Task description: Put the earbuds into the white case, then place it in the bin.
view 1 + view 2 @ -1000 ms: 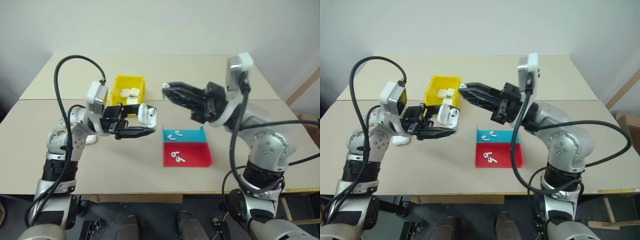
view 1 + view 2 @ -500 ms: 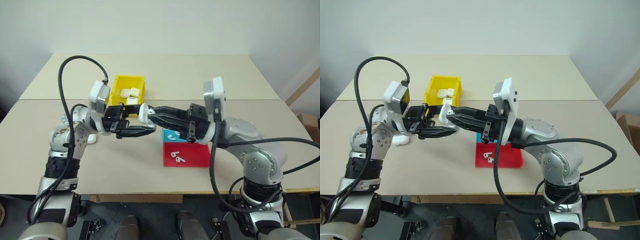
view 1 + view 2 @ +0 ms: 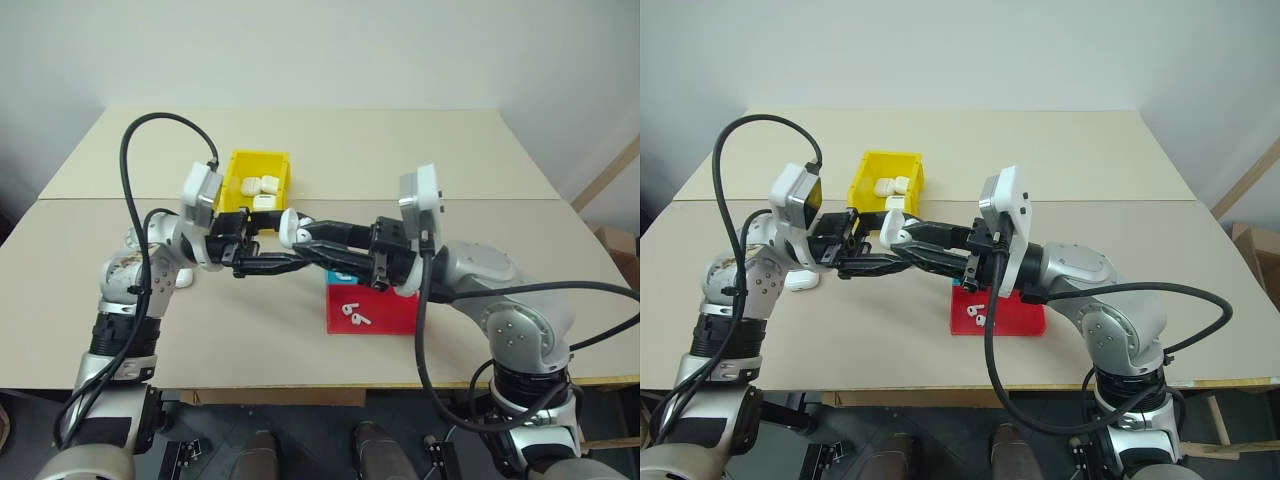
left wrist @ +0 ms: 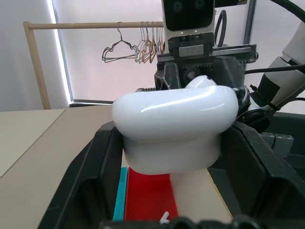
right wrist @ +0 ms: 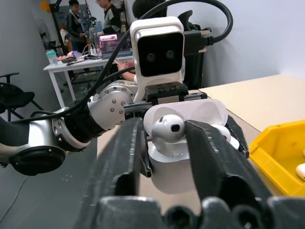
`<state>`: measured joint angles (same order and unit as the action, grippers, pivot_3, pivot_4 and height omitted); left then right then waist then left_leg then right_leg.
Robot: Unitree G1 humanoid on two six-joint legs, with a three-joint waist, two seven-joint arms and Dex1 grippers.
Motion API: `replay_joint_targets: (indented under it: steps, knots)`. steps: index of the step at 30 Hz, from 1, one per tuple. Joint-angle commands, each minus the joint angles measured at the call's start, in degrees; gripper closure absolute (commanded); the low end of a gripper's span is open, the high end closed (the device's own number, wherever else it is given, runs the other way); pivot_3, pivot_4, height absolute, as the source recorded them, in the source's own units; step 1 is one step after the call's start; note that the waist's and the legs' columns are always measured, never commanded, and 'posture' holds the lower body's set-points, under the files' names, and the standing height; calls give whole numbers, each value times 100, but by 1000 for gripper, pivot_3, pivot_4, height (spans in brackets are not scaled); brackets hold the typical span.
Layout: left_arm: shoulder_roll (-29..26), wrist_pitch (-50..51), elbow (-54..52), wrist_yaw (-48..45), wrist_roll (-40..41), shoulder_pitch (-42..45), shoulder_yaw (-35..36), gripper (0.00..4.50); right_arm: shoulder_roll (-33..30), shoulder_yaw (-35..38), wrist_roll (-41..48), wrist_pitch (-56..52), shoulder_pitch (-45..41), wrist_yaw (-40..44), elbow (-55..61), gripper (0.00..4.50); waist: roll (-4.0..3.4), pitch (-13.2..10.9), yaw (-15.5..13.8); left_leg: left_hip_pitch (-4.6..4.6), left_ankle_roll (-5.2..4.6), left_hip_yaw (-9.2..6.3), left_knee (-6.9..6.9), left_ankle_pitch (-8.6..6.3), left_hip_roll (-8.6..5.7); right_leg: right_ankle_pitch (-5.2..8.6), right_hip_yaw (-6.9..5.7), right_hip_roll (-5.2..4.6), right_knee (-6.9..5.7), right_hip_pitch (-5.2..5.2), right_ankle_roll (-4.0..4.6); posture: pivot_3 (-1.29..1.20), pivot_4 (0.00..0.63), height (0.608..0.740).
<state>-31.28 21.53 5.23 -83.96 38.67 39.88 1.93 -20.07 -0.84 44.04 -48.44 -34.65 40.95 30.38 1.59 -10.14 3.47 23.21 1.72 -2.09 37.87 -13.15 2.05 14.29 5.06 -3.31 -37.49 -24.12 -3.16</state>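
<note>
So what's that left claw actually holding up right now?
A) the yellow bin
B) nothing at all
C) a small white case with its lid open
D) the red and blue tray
C: the left gripper is shut on the white case, held above the table with its lid open, while the right gripper sets an earbud into it.

Glossy white plastic: the case [image 4: 174, 125] catches window light, an earbud [image 5: 167, 128] shining above its open lid. The jaws beside it are matt black plastic. Bright yellow plastic forms the bin [image 3: 240, 170], red and blue plastic the tray [image 3: 390, 308]. The desk [image 3: 400, 150] looks smooth, matt beige.
</note>
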Motion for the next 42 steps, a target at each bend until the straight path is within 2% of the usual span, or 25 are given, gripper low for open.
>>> replay_joint_targets:
  steps: [1, 2, 13, 16, 19, 23, 24, 28, 33, 38, 42]
  knots:
    - [-36, -63, -125, -17, 75, 181, 123, 1709, -179, 91, 181, 8, -15, -54, 200, 1588, 0, 0, -3, 0, 0, 0, 0, 0, 0, 0, 0, 0, 0, 0, 0, 0, 150, 740]
    - [-37, -64, -115, -21, 68, 187, 123, 1709, -234, 144, 255, -14, -13, -54, 231, 1292, 0, 0, -3, 0, 0, 0, 0, 0, 0, 0, 0, 0, 1, 0, 0, 0, 150, 740]
    - [13, -128, 75, -91, -15, 304, 86, 1709, -865, 521, 1351, -302, -46, 149, 254, 1292, 1, 0, -22, 3, 0, 0, 0, 0, 0, 0, 0, 0, 6, 1, 0, 0, 150, 740]
    - [39, -163, 145, -108, -48, 345, 60, 1709, -1205, 565, 1271, -190, -139, 328, 123, 1857, 1, 0, -37, 2, 0, 0, 0, 0, 0, 0, 0, -1, 8, 3, 0, 0, 150, 740]
    - [65, -227, 203, -164, -109, 356, -9, 1709, -1616, 662, 977, 42, -730, 624, -359, 2897, 0, 0, -38, 2, 0, 4, 0, 0, -2, 0, 2, -1, 9, 2, 0, 0, 150, 740]
    - [121, -229, 209, -223, -114, 360, -91, 1709, -2055, 21, 182, 569, -1886, 1566, -1048, 4365, -2, -2, -32, 0, -1, 3, -1, 0, 2, 0, 1, 3, 10, 0, 0, 0, 150, 740]
    - [136, -242, 225, -243, -128, 373, -110, 1709, -2097, -220, -67, 738, -2178, 1854, -1258, 4478, -3, -2, -30, 1, -2, 4, -2, 0, 2, 0, 1, 3, 10, -2, 0, 0, 150, 740]
    - [179, -257, 321, -307, -169, 433, -142, 1709, -2054, -1251, -1350, 1710, -3083, 2655, -2083, 4478, -3, -2, -14, 5, -2, 4, -2, 0, 4, 0, 0, 3, 22, 1, 0, 0, 150, 740]
    - [197, -258, 381, -390, -232, 466, -186, 1709, -1428, -2123, -2598, 2950, -3922, 3197, -3217, 4478, -3, -2, 6, 6, -2, 7, -1, 0, 3, -1, 0, 2, 18, -4, 0, 0, 150, 740]
    - [199, -293, 407, -367, -307, 464, -180, 1709, -872, -2337, -3008, 3484, -4248, 3634, -3863, 4478, -3, -2, 5, 10, -2, 5, -1, 0, 3, -2, -1, 0, 17, -6, 1, 0, 150, 740]
    - [185, -293, 379, -360, -311, 428, -144, 1709, -888, -2367, -3095, 3758, -4191, 4242, -3938, 4478, -4, -3, -47, 9, -1, 5, 0, 0, 1, -2, -4, -3, 15, -3, 1, 0, 150, 740]
